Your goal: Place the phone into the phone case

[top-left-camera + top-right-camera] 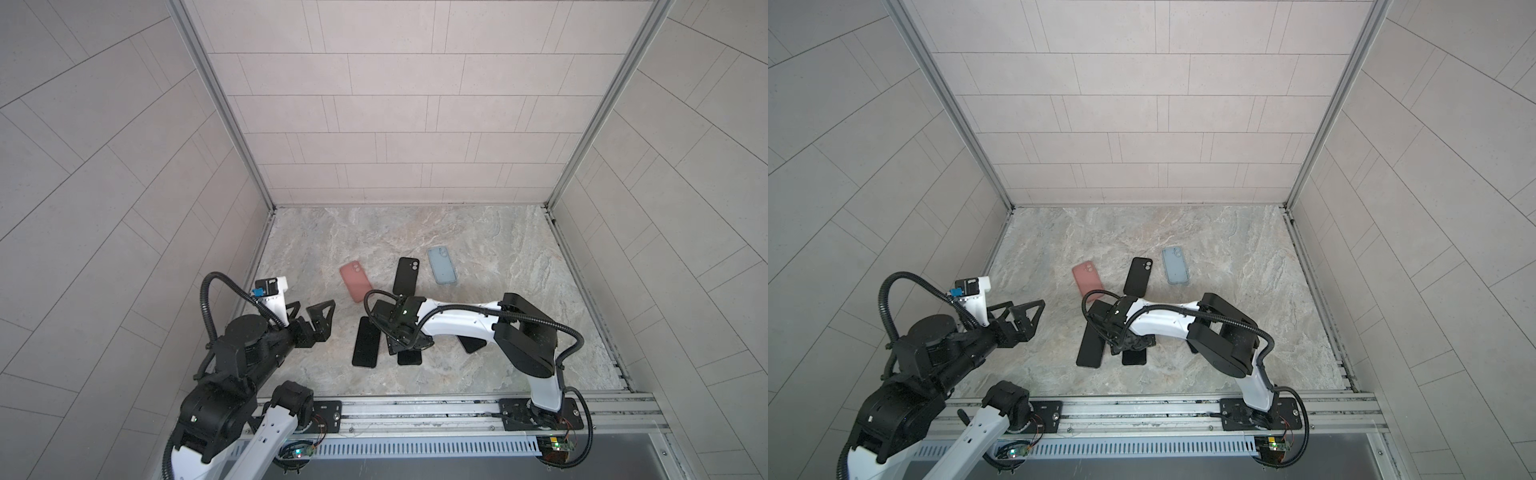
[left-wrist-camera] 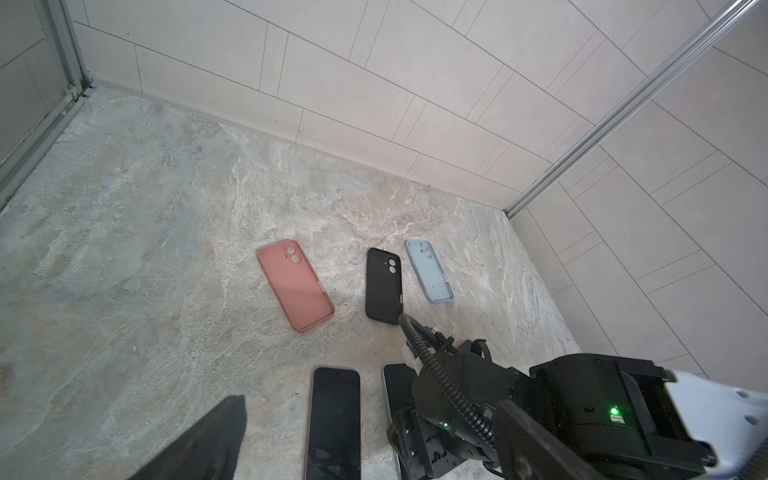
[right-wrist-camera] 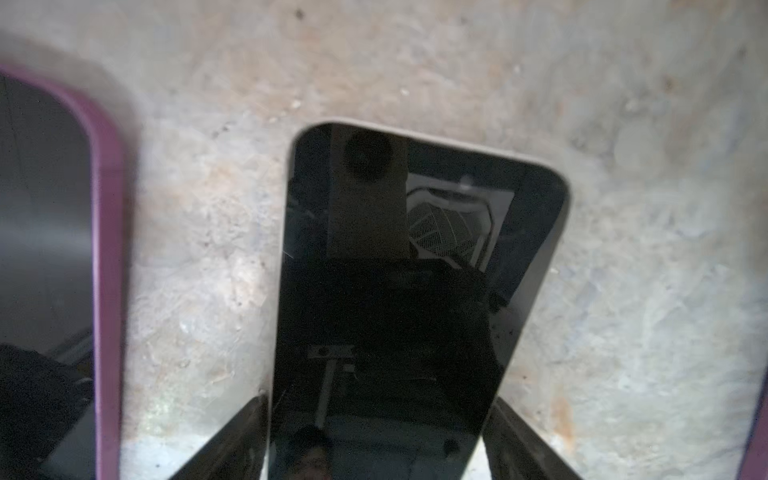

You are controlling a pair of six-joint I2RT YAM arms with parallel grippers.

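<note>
Three empty phone cases lie mid-table: pink [image 1: 355,282] [image 2: 295,289], black [image 1: 405,276] [image 2: 383,286] and pale blue [image 1: 442,265] [image 2: 430,272]. Nearer the front, several dark phones lie face up. My right gripper [image 1: 405,336] [image 1: 1133,340] [image 3: 380,436] points down over a pale-rimmed phone [image 3: 415,291] [image 2: 397,386]. Its fingers [image 3: 245,432] press against both long edges, and the phone still rests on the table. A purple-rimmed phone [image 3: 45,249] [image 1: 365,343] lies beside it. My left gripper [image 1: 309,311] [image 1: 1021,309] [image 2: 370,409] hovers open and empty at the left.
One more phone shows partly from under the right arm. Tiled walls close in the marble table [image 1: 478,232] on three sides. A metal rail [image 1: 415,409] runs along the front edge.
</note>
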